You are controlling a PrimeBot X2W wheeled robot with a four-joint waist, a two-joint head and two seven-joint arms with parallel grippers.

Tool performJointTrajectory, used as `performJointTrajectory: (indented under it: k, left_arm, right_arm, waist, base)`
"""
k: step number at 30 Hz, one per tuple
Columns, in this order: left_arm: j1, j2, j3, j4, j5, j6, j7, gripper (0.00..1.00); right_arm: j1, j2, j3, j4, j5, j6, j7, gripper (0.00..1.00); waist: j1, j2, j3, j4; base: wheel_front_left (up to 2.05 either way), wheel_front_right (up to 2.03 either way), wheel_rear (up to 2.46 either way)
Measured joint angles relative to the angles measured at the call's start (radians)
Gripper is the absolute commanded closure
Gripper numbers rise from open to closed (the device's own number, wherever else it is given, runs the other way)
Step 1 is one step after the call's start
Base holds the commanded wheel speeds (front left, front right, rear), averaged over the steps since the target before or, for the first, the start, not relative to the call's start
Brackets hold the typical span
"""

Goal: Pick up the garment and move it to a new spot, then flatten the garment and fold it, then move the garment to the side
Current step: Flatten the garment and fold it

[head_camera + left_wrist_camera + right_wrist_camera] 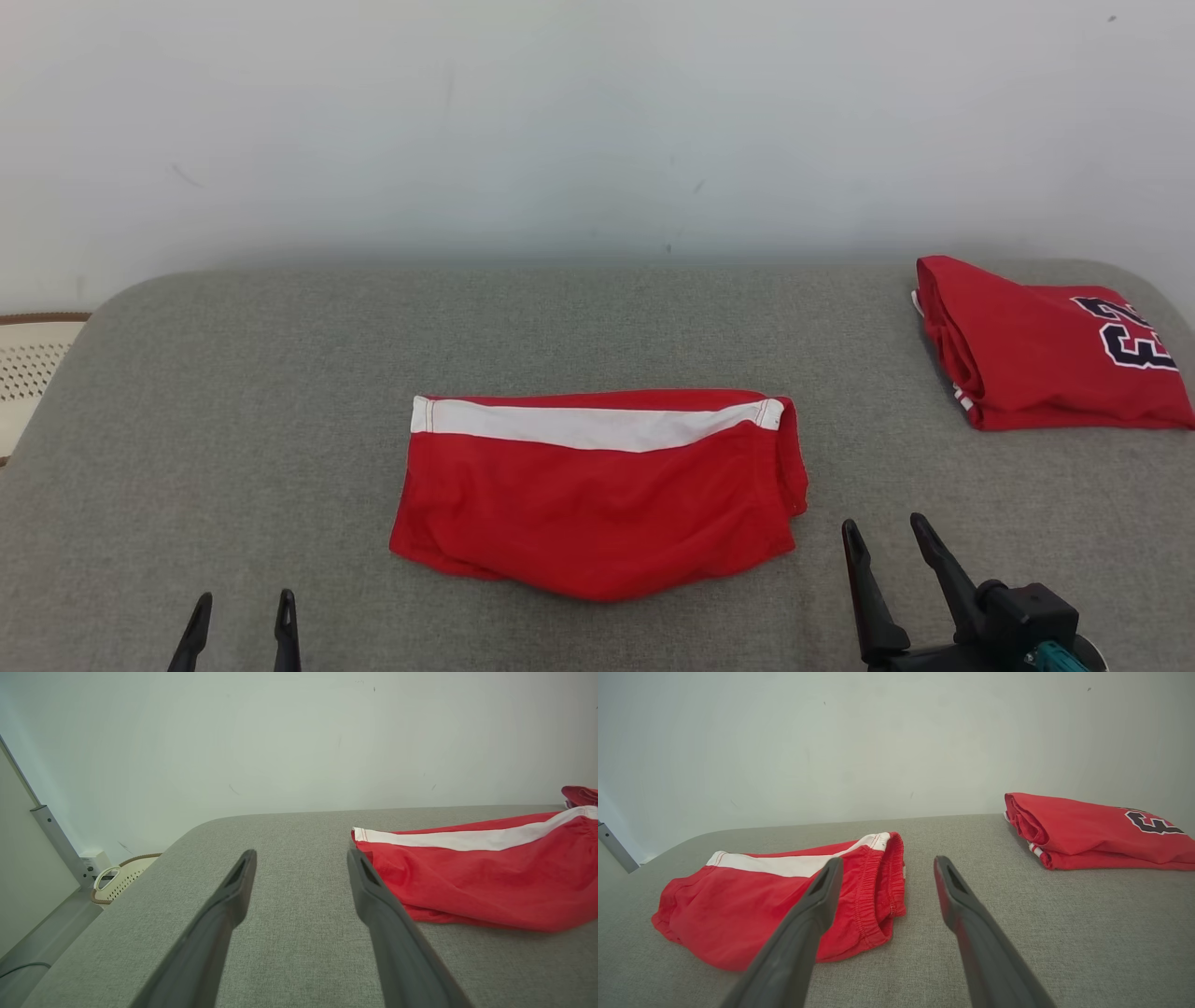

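Both claws are released and hold nothing. The left claw (245, 597) sits low at the near left, jaws spread over bare worktop (280, 373). The right claw (883, 523) is at the near right, jaws also spread, pointing just past the elastic waistband end of the garment (597, 513). The garment, red shorts with a white stripe, lies mid-worktop between the two claws, touching neither. It looks doubled over but only loosely, so I judge that flattening and folding are still to do before the move to the side. A folded jersey (1036, 355), red with a dark number, sits at the far right corner, well apart. A basket (33, 369) stands beyond the left edge. Risks from here:

1. A pinch that takes only the top layer at the waistband would peel the fold open on lifting.
2. Dragging instead of lifting would bunch the cloth, since the worktop's fabric cover looks grippy.
3. A one-sided lift would let the free end sag and unfold.
4. A set-down to the right could land on the jersey and disturb it.
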Motion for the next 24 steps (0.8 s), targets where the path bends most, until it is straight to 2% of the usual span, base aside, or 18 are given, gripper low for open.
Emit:
performJointTrajectory:
  k: [7,13,19,24]
  left_arm:
    - [0.000,-0.003,-0.007,0.003,-0.008,0.000,-0.002,0.00]
    - [-0.011,-0.007,-0.021,0.019,-0.013,-0.002,-0.009,0.00]
    - [-0.037,-0.016,-0.041,0.040,-0.015,-0.011,-0.016,0.00]
    - [-0.056,-0.026,-0.063,0.063,-0.016,-0.019,-0.024,0.00]
  right_arm:
    - [-0.029,-0.013,0.002,0.035,0.007,0.000,0.038,0.00]
    - [-0.142,-0.028,0.030,0.144,0.019,0.000,0.060,0.00]
    - [-0.293,-0.025,0.031,0.324,0.017,0.000,0.057,0.00]
    - [-0.414,-0.021,0.011,0.527,0.006,0.000,0.058,0.00]
  waist:
    - [0.0000,0.0000,0.001,0.009]
    - [0.0000,0.0000,0.011,0.022]
    - [0.0000,0.0000,0.024,0.048]
    - [0.0000,0.0000,0.035,0.077]
  base:
    - [0.00,0.00,0.00]
    - [0.00,0.00,0.00]
    - [0.00,0.00,0.00]
    - [0.00,0.00,0.00]
